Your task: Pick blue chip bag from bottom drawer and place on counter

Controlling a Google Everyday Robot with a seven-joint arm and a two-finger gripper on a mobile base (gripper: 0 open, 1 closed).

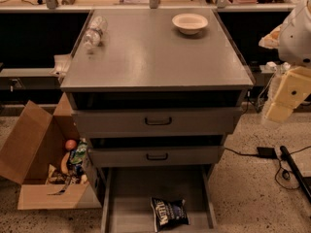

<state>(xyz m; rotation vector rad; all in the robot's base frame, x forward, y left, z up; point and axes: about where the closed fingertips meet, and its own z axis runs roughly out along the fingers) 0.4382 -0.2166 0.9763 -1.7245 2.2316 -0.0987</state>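
Observation:
The blue chip bag (168, 213) lies flat on the floor of the open bottom drawer (131, 188), near its front edge, white lettering facing up. The counter (155, 57) is the grey cabinet top above it. My gripper (279, 109) hangs at the right of the cabinet, level with the top drawers, well above and to the right of the bag. It touches nothing and holds nothing that I can see.
A white bowl (189, 23) and a lying plastic bottle (94, 33) sit on the counter's far part. Two upper drawers (158, 121) with black handles stand slightly open. An open cardboard box (29, 149) of groceries is at left. Cables (266, 152) lie on the floor at right.

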